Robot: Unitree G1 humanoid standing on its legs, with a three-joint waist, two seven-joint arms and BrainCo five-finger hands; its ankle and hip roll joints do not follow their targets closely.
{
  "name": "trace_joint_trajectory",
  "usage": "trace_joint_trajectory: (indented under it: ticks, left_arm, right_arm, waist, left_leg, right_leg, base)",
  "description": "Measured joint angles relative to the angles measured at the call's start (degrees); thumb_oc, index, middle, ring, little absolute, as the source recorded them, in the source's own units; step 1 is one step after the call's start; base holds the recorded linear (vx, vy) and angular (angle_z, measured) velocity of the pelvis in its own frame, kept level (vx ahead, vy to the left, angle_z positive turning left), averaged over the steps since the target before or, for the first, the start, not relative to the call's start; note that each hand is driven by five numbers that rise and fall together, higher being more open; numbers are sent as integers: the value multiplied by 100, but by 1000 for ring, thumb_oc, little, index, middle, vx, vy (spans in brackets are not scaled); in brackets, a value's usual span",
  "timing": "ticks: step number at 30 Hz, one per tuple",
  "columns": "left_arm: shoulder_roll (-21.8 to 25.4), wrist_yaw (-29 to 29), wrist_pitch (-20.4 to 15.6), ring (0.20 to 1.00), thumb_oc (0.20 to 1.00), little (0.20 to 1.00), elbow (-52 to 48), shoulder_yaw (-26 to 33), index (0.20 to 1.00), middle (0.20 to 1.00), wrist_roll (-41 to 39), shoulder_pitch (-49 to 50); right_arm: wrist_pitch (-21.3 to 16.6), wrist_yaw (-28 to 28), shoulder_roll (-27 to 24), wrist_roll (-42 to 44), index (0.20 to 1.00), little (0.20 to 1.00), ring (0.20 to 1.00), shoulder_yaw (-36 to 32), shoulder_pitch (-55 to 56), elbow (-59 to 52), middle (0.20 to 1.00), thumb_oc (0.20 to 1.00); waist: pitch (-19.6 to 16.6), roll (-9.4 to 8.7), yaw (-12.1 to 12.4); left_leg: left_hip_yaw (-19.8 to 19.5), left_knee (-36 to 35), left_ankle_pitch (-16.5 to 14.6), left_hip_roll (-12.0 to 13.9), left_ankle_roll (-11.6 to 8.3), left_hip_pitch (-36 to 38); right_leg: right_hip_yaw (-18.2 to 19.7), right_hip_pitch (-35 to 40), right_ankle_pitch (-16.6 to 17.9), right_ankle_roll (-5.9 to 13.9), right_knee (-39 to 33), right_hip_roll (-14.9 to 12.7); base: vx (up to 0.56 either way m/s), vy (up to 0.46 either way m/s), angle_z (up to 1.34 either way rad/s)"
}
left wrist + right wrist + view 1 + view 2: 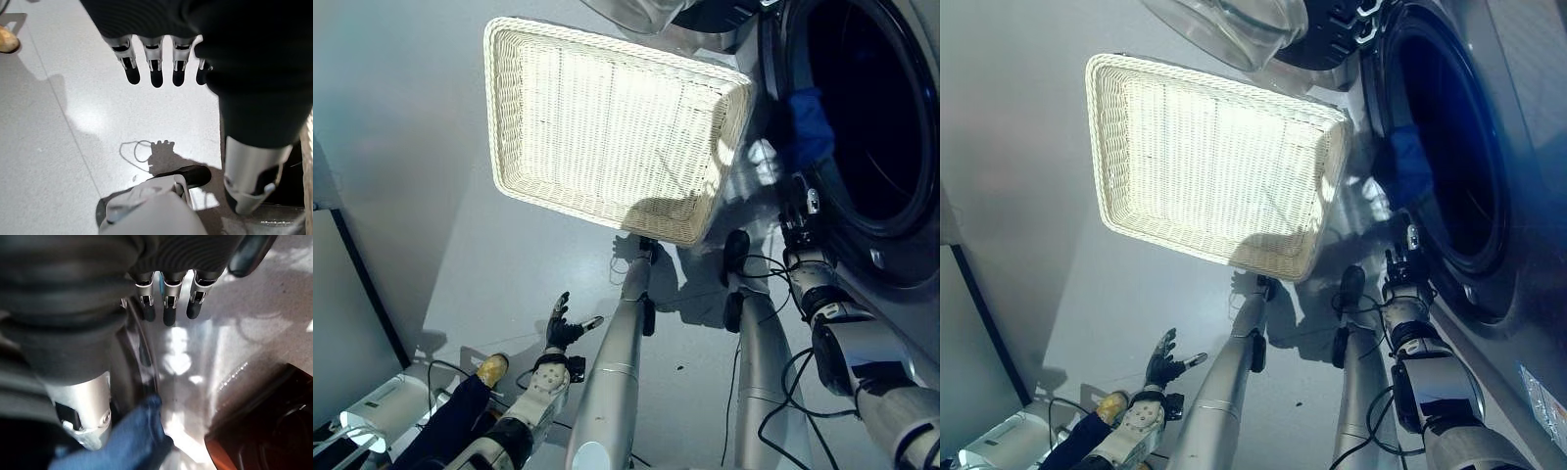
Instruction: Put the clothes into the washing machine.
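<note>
A blue garment (810,125) hangs over the front rim of the washing machine's open drum (886,117), partly inside it. My right hand (800,217) is just below the garment at the drum's rim. In the right wrist view its fingers (168,308) are straight and hold nothing, and the blue garment (127,435) lies apart from them. The white wicker basket (597,213) stands on the floor left of the machine with nothing in it. My left hand (563,328) hangs low over the floor, its fingers (156,71) spread and straight.
The machine's glass door (1234,29) stands swung open beyond the basket. A person's tan shoe (492,369) and dark trouser leg are on the floor by my left hand. A white device (372,411) sits at the lower left.
</note>
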Motion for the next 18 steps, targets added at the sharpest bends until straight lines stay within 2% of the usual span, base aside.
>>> trace_joint_trajectory:
  ticks: [7, 11, 13, 16, 18]
  left_arm:
    - [401, -40, 158, 1000, 1000, 1000, -255, 35, 1000, 1000, -8, 19]
    - [464, -75, 209, 1000, 1000, 1000, -328, 50, 1000, 1000, -12, 38]
    - [468, -104, 212, 1000, 1000, 1000, -362, 58, 1000, 1000, -17, 45]
    - [465, -141, 213, 1000, 1000, 1000, -414, 237, 1000, 1000, -16, 51]
    - [502, -179, 200, 1000, 1000, 1000, -417, 346, 1000, 1000, -17, 51]
  right_arm:
    - [-59, 143, -177, -373, 1000, 1000, 1000, 161, -120, -104, 1000, 1000]
    - [-183, 143, -198, -392, 1000, 1000, 1000, 229, -119, -497, 1000, 1000]
    - [-297, 128, -218, -706, 1000, 1000, 1000, 265, -116, -806, 1000, 1000]
    - [-334, -201, -406, -1324, 1000, 1000, 1000, 644, -33, -890, 1000, 1000]
    - [-324, -186, -528, -1454, 1000, 1000, 1000, 756, 129, -1052, 1000, 1000]
  waist:
    - [1, -1, 19]
    - [1, -2, 13]
    - [2, -2, -2]
    - [3, -4, -14]
    - [4, -6, -1]
  left_leg:
    - [-26, 135, -8, -42, 23, -171]
    - [-17, 127, 3, -67, 48, -179]
    - [-5, 93, 29, -77, 60, -178]
    - [29, 60, 69, -102, 114, -177]
    - [84, 57, 80, -113, 150, -173]
  right_leg:
    - [-36, -70, 27, 45, -32, -27]
    - [-32, -57, 65, 66, -95, -51]
    - [-21, -54, 99, 76, -141, -54]
    - [10, -50, 157, 117, -193, -77]
    - [49, -53, 180, 142, -213, -80]
  base:
    - [-8, -15, 2]
    - [-30, 35, 0]
    - [-41, 68, -2]
    - [-56, 73, -4]
    - [-27, 62, -5]
